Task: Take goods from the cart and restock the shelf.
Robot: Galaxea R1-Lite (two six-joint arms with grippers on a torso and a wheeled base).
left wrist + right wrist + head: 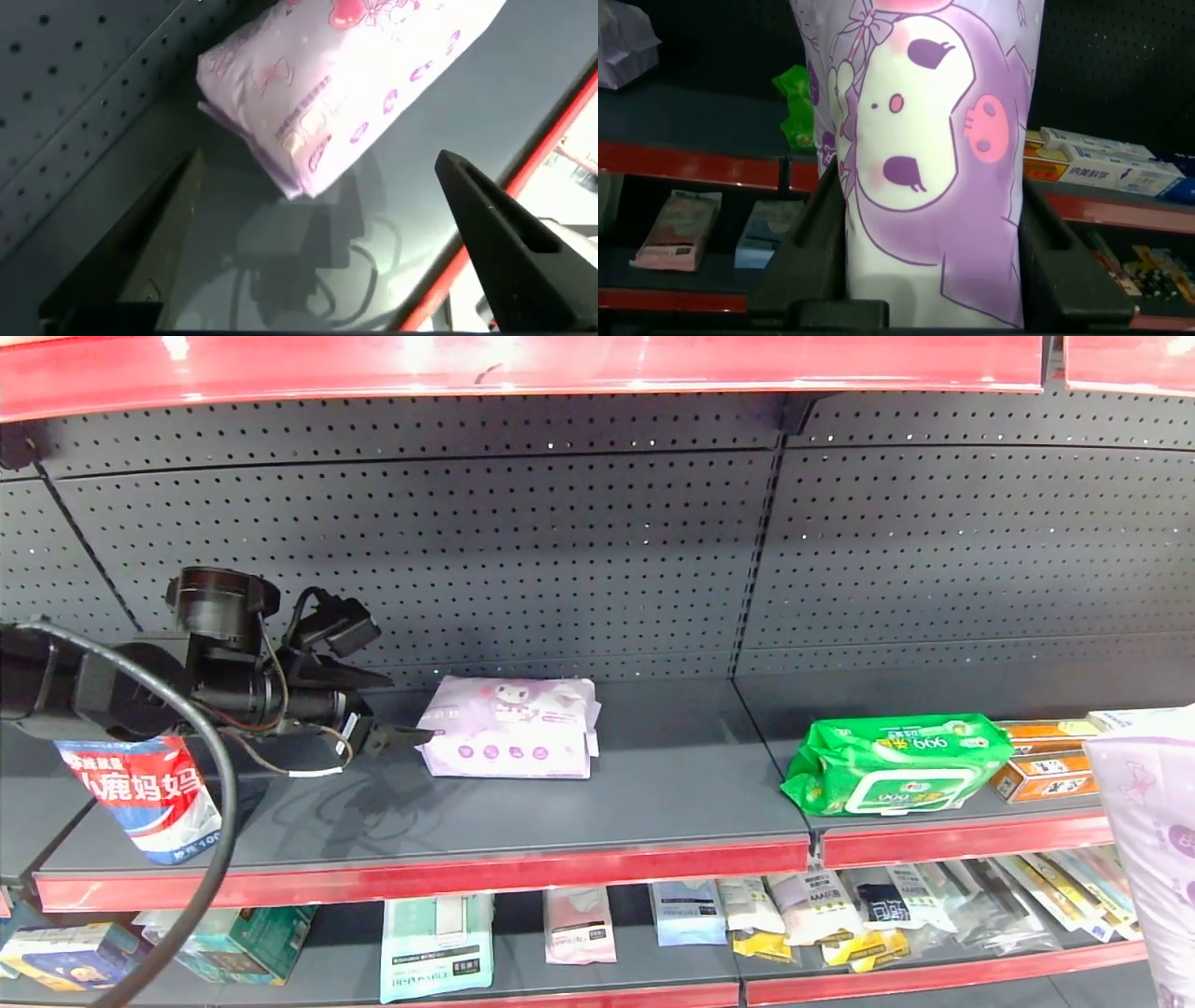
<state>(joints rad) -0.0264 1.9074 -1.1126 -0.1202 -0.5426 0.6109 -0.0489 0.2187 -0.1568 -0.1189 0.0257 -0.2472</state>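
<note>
A lilac cartoon-print tissue pack [509, 725] lies flat on the dark shelf [653, 784], toward the back. My left gripper [403, 737] hovers just above the shelf at that pack's left end, open and holding nothing. In the left wrist view the same pack [346, 75] lies just beyond the left gripper [318, 163], past the spread fingertips [467, 187]. My right gripper [929, 224] is shut on a second lilac pack [924, 159], held upright. This second pack [1153, 840] shows in the head view at the right edge, in front of the shelf.
A green wet-wipe pack [887, 761] and orange boxes [1046, 761] lie on the right shelf section. A red, white and blue bag [149, 798] stands at the left under my left arm. The shelf below carries several small packs [579, 924]. Bare shelf lies between the lilac and green packs.
</note>
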